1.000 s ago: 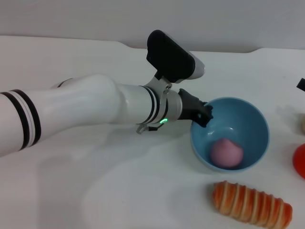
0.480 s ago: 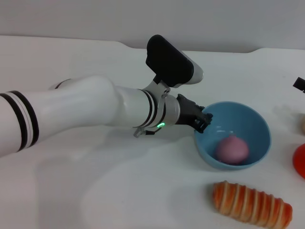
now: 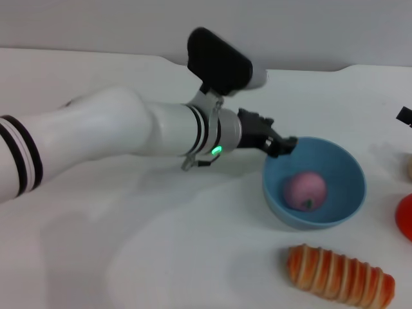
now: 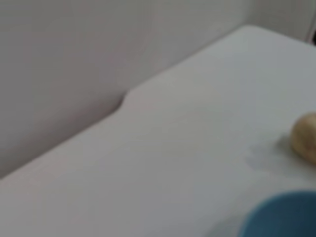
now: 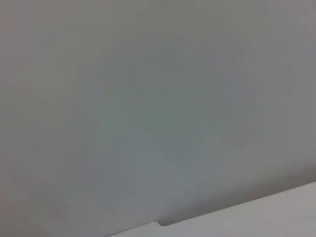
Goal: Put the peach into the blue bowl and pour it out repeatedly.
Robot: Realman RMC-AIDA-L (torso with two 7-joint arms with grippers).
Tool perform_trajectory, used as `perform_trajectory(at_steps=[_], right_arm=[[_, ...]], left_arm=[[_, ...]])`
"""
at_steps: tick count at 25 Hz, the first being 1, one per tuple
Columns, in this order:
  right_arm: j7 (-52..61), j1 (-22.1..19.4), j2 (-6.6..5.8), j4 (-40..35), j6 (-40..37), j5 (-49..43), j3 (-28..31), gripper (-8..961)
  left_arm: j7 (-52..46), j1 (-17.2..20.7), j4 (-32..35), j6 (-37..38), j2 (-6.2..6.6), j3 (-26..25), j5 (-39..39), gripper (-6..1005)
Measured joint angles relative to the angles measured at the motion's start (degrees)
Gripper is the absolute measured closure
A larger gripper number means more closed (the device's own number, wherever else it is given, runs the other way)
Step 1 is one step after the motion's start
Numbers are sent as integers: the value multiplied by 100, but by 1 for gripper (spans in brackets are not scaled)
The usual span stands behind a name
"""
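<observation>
The light blue bowl (image 3: 341, 168) stands on the white table at the right. The pink peach (image 3: 304, 190) lies inside it, its green leaf mark facing the front. My left gripper (image 3: 284, 145) is at the bowl's far-left rim and is opening. A part of the bowl's rim also shows in the left wrist view (image 4: 284, 217). A black bit of my right gripper (image 3: 405, 115) shows at the right edge, away from the bowl.
An orange-and-white striped loaf (image 3: 339, 275) lies in front of the bowl. A red-orange round thing (image 3: 405, 217) and a beige thing (image 3: 409, 167) sit at the right edge; the beige thing also shows in the left wrist view (image 4: 304, 138).
The bowl has gone from tilted to nearly level, and the peach has rolled inside it, its leaf mark now facing the front. My left wrist has turned with the rim.
</observation>
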Motion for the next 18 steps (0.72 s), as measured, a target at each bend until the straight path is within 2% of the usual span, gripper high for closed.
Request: perform_trajectory(at_steps=[3, 9, 11, 14, 18], right_arm=[[-1, -11, -11, -14, 5, 2, 13, 522], [-386, -27, -17, -13, 19, 5, 107, 522], [-821, -25, -4, 26, 27, 56, 131, 522], [-1672, -16, 8, 256, 43, 326, 139, 522], [-2865, -4, 7, 667, 79, 752, 144, 522]], left_arm=[[0, 101, 182, 57, 26, -328, 1, 532], [138, 464, 595, -85, 30, -946, 36, 447], [329, 685, 812, -372, 18, -1128, 41, 447], [455, 1080, 1149, -1194, 12, -1153, 40, 448], [407, 1405, 1218, -1973, 11, -1125, 48, 449]])
